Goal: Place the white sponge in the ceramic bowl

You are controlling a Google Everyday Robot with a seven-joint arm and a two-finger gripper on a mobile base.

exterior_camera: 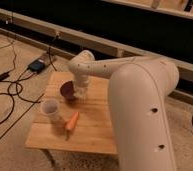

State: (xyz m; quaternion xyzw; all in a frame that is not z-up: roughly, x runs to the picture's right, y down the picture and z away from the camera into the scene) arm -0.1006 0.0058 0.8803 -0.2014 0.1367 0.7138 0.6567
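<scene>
The dark maroon ceramic bowl (66, 91) sits on the left half of a small wooden table (92, 131). My white arm reaches in from the right. The gripper (80, 91) points down at the bowl's right rim, just over its edge. A pale shape at the gripper's tip blends with the gripper, so I cannot pick out the white sponge as a separate thing. No sponge lies on the visible part of the table.
A translucent white cup (50, 109) stands in front of the bowl at the left. An orange carrot (71, 121) lies beside it. Cables and a dark power box (37, 65) lie on the floor to the left. A low ledge runs behind the table.
</scene>
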